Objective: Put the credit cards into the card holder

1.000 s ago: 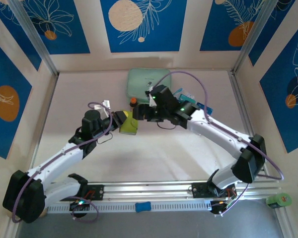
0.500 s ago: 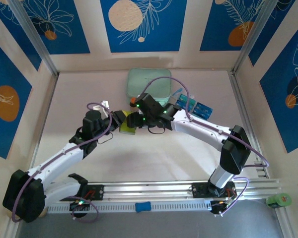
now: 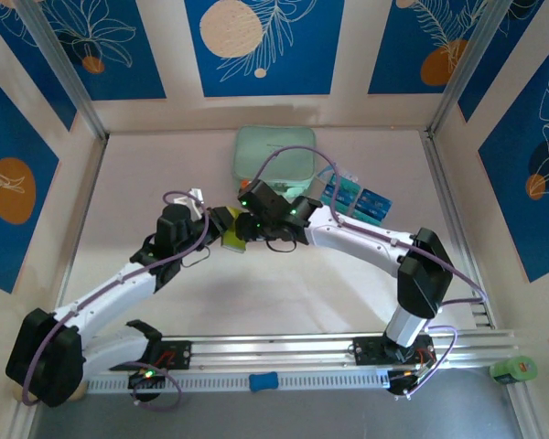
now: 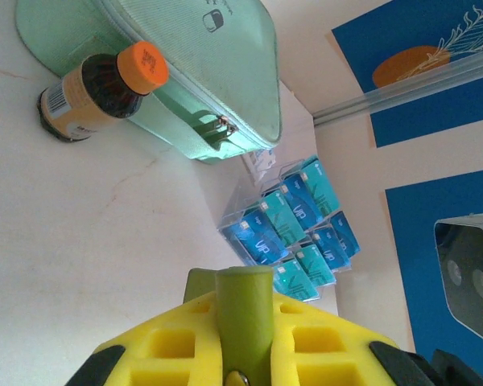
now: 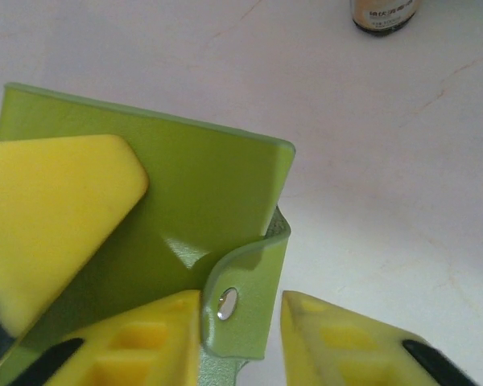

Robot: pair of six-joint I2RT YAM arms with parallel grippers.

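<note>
Right tool [image 5: 240,310] astride holder [image 5: 185,193], left tool [image 4: 243,338] clamped

Both my arms, the left arm [image 3: 110,293] and the right arm [image 3: 366,242], have white links, black joints, looping purple cables [image 3: 297,148] and tiny green lights [image 3: 293,212]. The right gripper [image 5: 240,301] has blocky yellow fingers [image 5: 338,338].
</note>
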